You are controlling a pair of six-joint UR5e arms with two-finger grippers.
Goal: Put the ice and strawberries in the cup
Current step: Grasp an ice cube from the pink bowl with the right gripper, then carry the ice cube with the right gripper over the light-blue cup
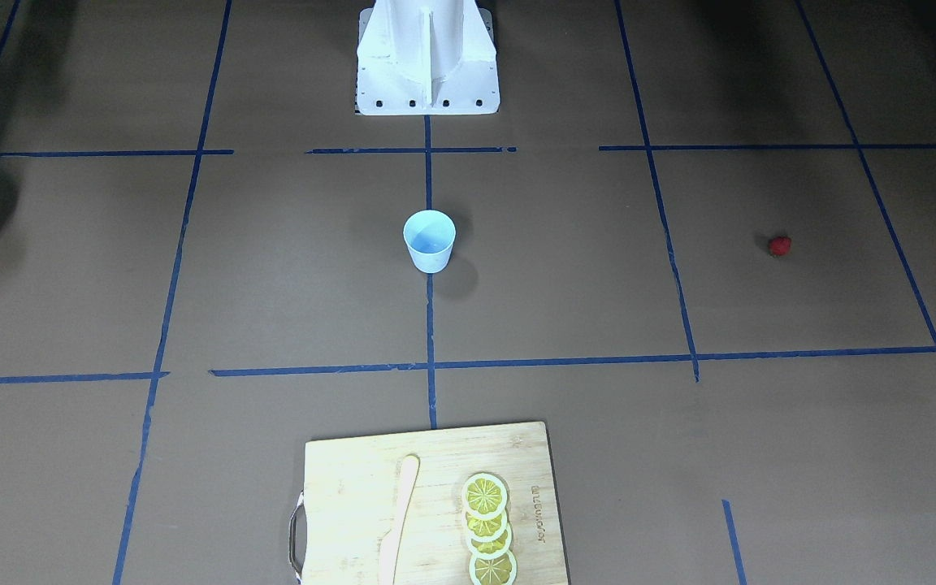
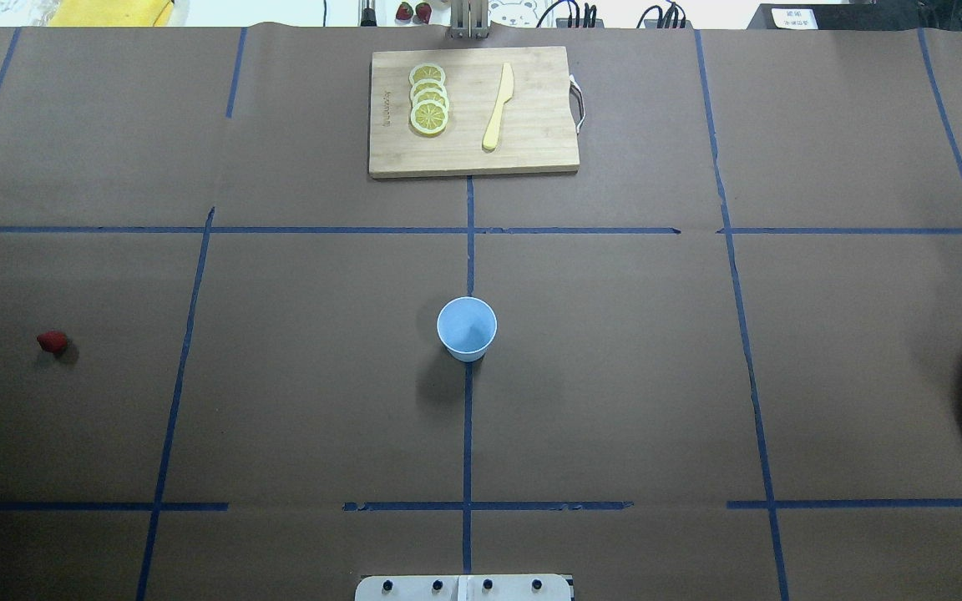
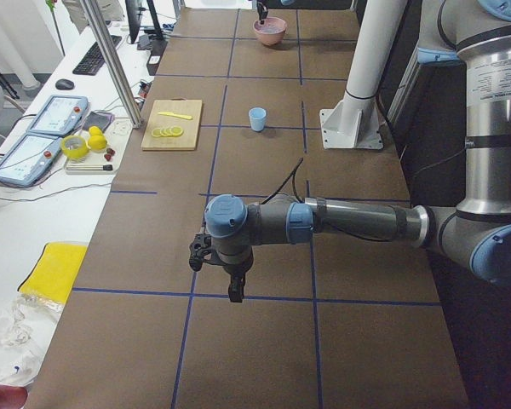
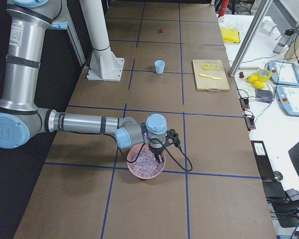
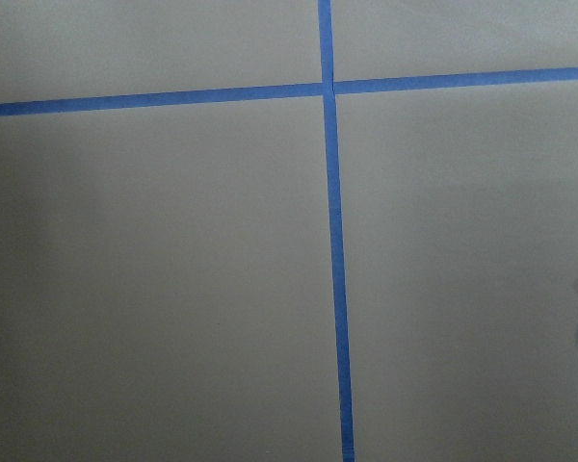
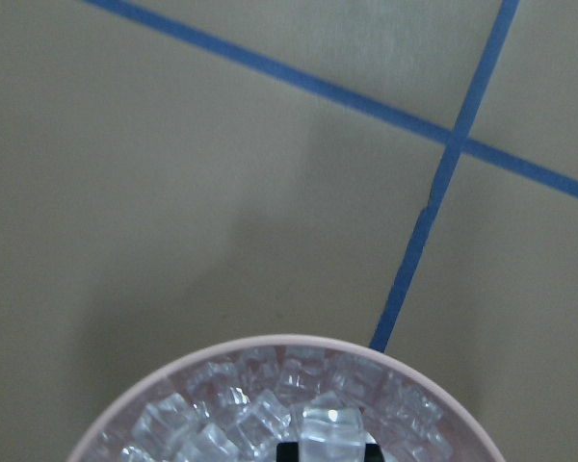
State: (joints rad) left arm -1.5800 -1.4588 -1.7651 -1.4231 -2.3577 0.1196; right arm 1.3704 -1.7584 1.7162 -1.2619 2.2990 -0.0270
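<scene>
Right fingers (image 6: 287,450) look pinched on one ice (image 6: 332,431) cube in bowl (image 6: 299,340), slick, hard, light, so squeeze flat faces; left fingers (image 3: 236,292), cannot tell.

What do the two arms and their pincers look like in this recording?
The left arm and right arm are silver-grey tubes with rounded joints capped in light blue. The left pincer and right pincer are small and black. A thin black cable loops off each wrist. No markings are legible.
</scene>
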